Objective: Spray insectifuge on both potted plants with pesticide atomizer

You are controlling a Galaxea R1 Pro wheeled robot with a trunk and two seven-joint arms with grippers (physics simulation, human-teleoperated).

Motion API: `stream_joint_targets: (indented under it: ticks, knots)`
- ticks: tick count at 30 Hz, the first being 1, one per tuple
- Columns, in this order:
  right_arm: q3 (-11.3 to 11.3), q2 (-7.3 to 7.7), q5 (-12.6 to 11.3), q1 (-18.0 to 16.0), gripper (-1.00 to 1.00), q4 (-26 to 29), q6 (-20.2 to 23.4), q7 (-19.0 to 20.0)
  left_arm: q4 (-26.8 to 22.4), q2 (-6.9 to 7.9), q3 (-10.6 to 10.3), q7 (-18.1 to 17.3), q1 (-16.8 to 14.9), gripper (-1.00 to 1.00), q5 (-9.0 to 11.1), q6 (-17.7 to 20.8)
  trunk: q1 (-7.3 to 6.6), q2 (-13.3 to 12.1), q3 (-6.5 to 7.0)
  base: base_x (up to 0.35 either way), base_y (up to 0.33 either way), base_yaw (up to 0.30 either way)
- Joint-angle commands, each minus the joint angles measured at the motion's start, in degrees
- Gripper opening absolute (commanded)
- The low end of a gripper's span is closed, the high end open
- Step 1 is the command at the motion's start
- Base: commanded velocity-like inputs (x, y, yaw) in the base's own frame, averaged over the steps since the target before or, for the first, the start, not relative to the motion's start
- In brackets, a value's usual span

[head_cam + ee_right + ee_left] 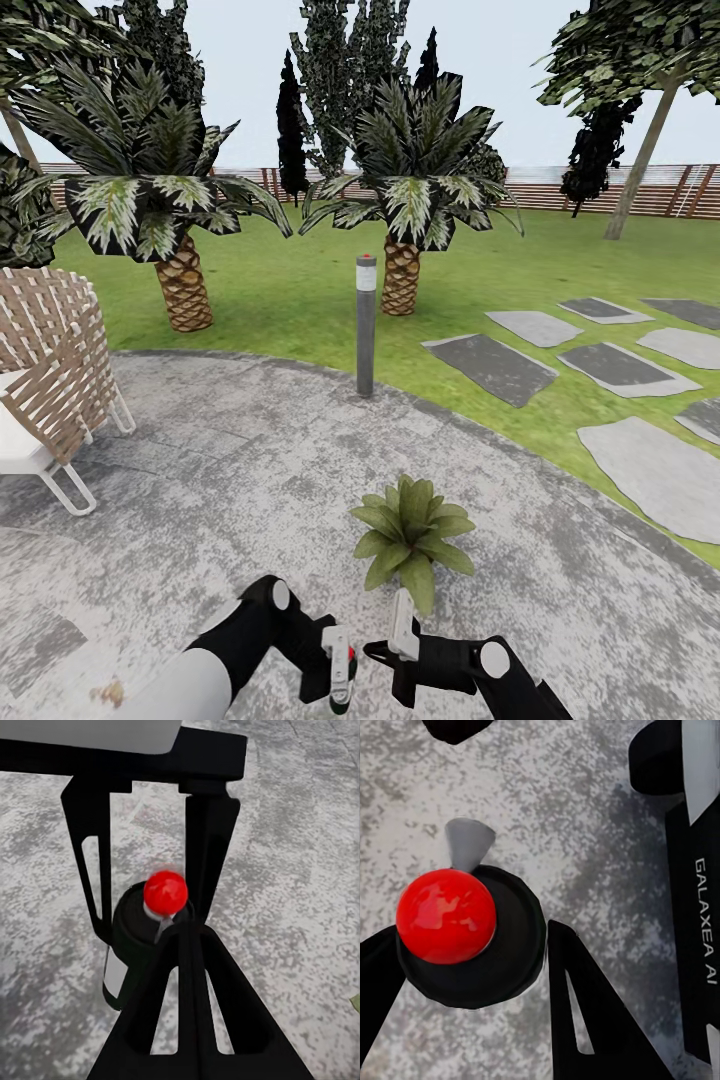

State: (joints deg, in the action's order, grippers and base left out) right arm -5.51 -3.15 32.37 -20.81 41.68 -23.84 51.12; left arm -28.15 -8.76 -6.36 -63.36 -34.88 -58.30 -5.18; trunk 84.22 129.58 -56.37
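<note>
— Where is the pesticide atomizer (342,680)?
— Clamped upright in the left gripper (338,672), over the patio (200,470).
— The right gripper (385,648)?
— Can't tell; it hovers just beside, near the potted plant (412,535).

The pesticide atomizer (342,678) ends just above the head view's lower edge — its body hidden behind the left claw (336,668).

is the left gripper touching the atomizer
Touching: in the left wrist view the left gripper's fingers press both sides of the pesticide atomizer.
</note>
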Motion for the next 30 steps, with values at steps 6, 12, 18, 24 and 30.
stream_joint_targets:
  ticks: [6,12,18,24,30]
  knots:
    - [0.1,-0.07,0.4,0.0,-1.0,0.1,-0.2,0.0,-0.1,-0.44,0.1,-0.1,0.0,-1.0,-0.3,-0.7,-0.01,0.0,-0.05,0.0,0.0,0.0]
    - [0.1,-0.06,0.4,0.0,-1.0,0.1,-0.2,0.0,-0.1,-0.88,0.1,-0.2,0.0,-1.0,-0.3,-0.7,-0.01,0.0,-0.05,0.0,0.0,0.0]
    - [0.1,-0.09,0.4,0.0,-1.0,0.0,-0.2,0.0,-0.1,-1.16,0.1,-0.2,0.0,-1.0,-0.2,-0.8,-0.01,0.0,-0.05,0.0,0.0,0.0]
    - [0.1,-0.08,0.4,0.0,-1.0,-0.1,-0.2,0.0,-0.1,-1.17,0.0,-0.2,0.0,-1.0,-0.2,-0.8,-0.01,0.0,-0.05,0.0,0.0,0.0]
    - [0.1,-0.1,0.4,0.0,-1.0,-0.1,-0.2,0.0,0.0,-1.07,0.0,-0.1,0.0,-1.0,-0.4,-0.7,-0.01,0.0,-0.05,0.0,0.0,0.0]
